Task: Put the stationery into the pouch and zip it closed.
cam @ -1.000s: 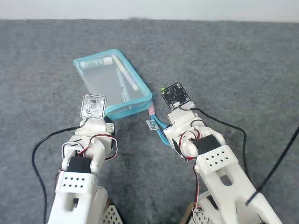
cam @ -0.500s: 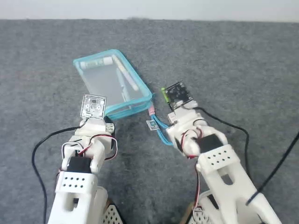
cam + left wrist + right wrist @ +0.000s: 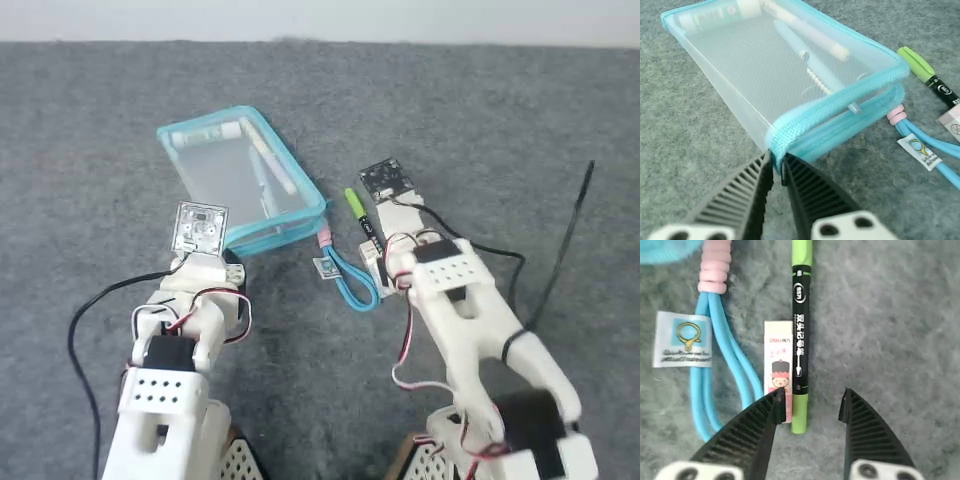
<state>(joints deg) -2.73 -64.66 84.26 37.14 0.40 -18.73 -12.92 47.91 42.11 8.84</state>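
Note:
A clear pouch with a turquoise zip edge (image 3: 240,180) lies on the grey carpet and holds a white pen (image 3: 805,30), a blue pen (image 3: 805,62) and a green-white tube (image 3: 715,15). My left gripper (image 3: 777,170) is shut on the pouch's near corner (image 3: 777,142). A green marker (image 3: 800,340) and a small white eraser (image 3: 779,370) lie side by side on the carpet, right of the pouch's blue strap (image 3: 720,385). My right gripper (image 3: 812,399) hovers open over the marker's near end, one finger (image 3: 767,425) above the eraser. The marker's tip (image 3: 354,203) pokes out past the right arm.
The strap loop (image 3: 352,282) with pink beads (image 3: 324,238) and a paper tag (image 3: 325,267) lies between the two arms. Black cables (image 3: 560,250) trail to the right of the right arm. Open carpet surrounds the pouch.
The right arm has swung up and forward, moving its wrist partly off the marker and eraser. The green marker now shows more. The left arm and pouch have stayed still.

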